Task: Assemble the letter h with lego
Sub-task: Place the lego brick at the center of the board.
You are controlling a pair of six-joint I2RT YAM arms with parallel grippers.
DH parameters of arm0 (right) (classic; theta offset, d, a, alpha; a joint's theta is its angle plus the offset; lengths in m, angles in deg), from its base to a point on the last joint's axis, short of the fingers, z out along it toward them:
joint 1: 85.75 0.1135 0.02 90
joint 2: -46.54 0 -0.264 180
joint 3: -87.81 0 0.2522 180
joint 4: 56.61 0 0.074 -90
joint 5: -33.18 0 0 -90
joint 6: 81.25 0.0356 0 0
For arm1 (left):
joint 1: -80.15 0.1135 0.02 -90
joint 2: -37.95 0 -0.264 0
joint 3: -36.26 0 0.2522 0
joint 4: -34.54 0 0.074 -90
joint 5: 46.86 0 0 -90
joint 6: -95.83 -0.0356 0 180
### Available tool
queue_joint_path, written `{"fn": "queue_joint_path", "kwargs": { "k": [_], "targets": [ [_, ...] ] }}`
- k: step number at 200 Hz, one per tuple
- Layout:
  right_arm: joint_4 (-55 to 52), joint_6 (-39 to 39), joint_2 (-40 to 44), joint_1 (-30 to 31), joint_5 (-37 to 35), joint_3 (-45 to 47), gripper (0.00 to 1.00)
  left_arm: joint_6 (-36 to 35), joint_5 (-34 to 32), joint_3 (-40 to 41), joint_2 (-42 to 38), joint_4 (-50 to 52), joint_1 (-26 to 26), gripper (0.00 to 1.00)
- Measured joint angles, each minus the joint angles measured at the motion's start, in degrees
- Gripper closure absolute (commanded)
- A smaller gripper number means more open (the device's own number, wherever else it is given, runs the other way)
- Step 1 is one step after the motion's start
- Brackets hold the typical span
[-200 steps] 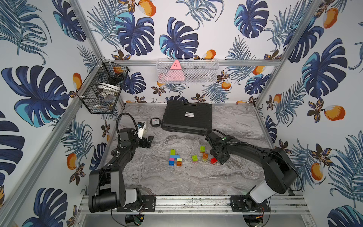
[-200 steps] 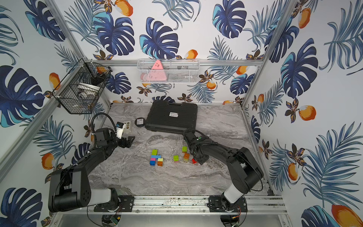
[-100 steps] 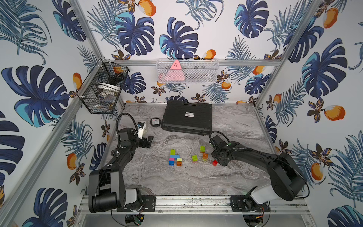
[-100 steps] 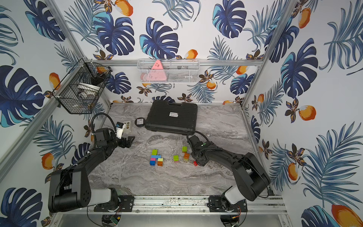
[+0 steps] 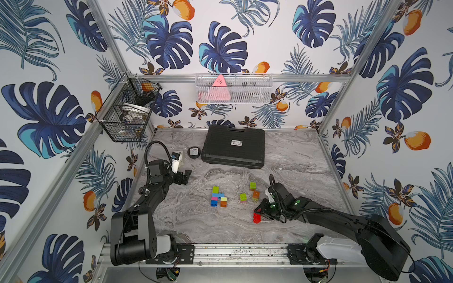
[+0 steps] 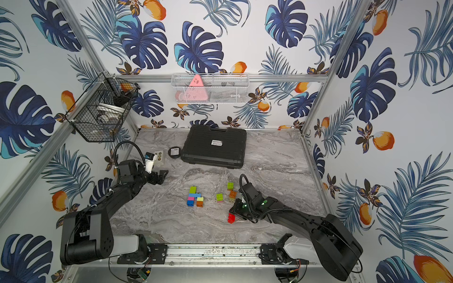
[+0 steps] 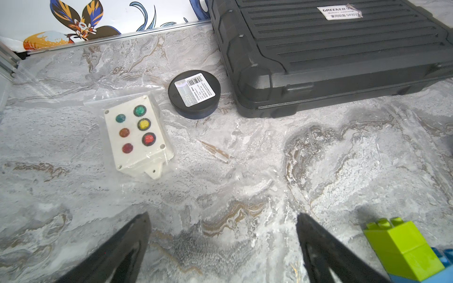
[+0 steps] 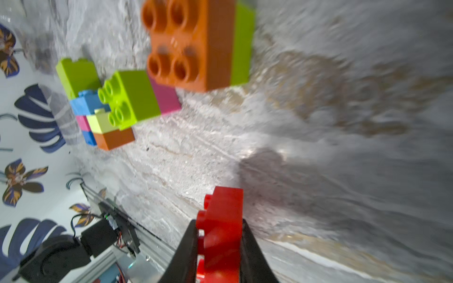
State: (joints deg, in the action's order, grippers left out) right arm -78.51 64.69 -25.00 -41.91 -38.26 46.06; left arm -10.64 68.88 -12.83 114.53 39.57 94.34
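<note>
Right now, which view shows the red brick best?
The right wrist view: the red brick fills the foreground, clamped in the right gripper. In both top views it is small, at that gripper's tip. The left wrist view misses it.

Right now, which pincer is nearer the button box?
Left. The left pincer is open, just short of the button box, which lies beyond it toward the back wall, not touching. The right pincer is far across, shut on a red brick.
</note>
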Motion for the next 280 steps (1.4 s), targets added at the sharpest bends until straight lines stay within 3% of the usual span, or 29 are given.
{"fn": "queue_joint_path", "kwargs": {
  "k": [33,93,139,178,204,224,256,280],
  "targets": [
    [10.58,-1.55,-11.1,6.6,4.33,-5.29,0.76,0.0,0.02,0.2,-0.33,0.02,0.0,0.03],
    [15.32,-6.45,-21.62,7.02,6.8,-10.4,0.76,0.0,0.0,0.22,-0.52,0.02,0.0,0.03],
    [16.33,-8.68,-20.79,6.05,5.66,-8.92,0.69,0.0,0.0,0.22,-0.52,0.02,0.0,0.03],
    [13.42,-9.75,-19.74,4.85,3.76,-8.37,0.55,-0.02,0.0,0.22,-0.5,0.02,0.0,0.03],
    [12.04,-10.62,-19.26,4.79,2.75,-8.57,0.63,-0.02,0.0,0.22,-0.52,0.02,0.0,0.03],
    [10.86,-10.82,-18.4,4.44,2.36,-8.28,0.64,-0.09,0.0,0.22,-0.52,0.02,0.0,0.03],
    [7.37,-11.54,-16.44,4.7,1.53,-9.03,0.41,-0.22,0.66,0.22,-0.52,0.09,0.0,0.03],
    [0.42,-12.09,-14.14,6.43,-2.43,-12.87,0.37,-0.39,1.42,0.2,-0.52,0.61,0.0,0.03]
  ]
}}
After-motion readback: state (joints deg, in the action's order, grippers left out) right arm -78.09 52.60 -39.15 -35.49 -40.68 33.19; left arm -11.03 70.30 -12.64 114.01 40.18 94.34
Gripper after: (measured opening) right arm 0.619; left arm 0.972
